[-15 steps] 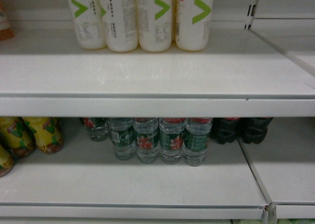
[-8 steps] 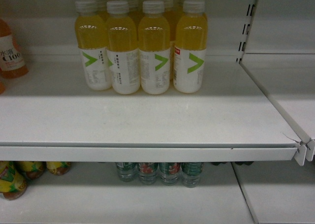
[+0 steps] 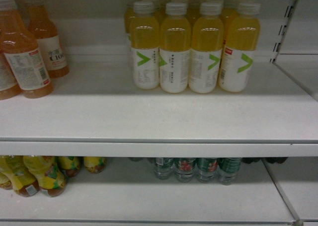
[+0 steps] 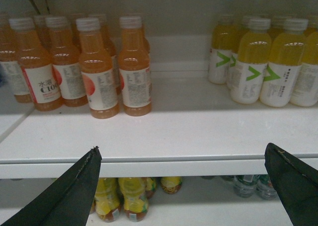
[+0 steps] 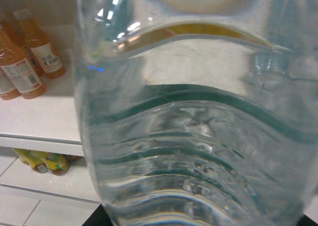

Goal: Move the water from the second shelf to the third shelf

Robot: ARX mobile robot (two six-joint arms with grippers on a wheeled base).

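A clear ribbed bottle of water (image 5: 194, 136) fills the right wrist view, very close to the camera, with a band of green label showing through it. My right gripper (image 5: 198, 218) is shut on it; only dark bits of its fingers show at the bottom corners. Several more water bottles (image 3: 198, 169) with green labels stand on the lower shelf (image 3: 149, 196) in the head view, and also show in the left wrist view (image 4: 246, 185). My left gripper (image 4: 184, 147) is open and empty, level with the front edge of the upper shelf (image 4: 189, 131). Neither gripper appears in the head view.
Yellow drink bottles (image 3: 194, 52) stand in rows at the back of the upper shelf (image 3: 149, 116), and orange drink bottles (image 3: 27, 52) stand at its left. Yellow-wrapped bottles (image 3: 42, 174) stand at the lower left. A shelf upright (image 3: 283, 27) rises at the right.
The head view has risen and shifted left: the upper shelf dropped in the picture, the yellow bottles slid right, and the orange bottles came in at the left.
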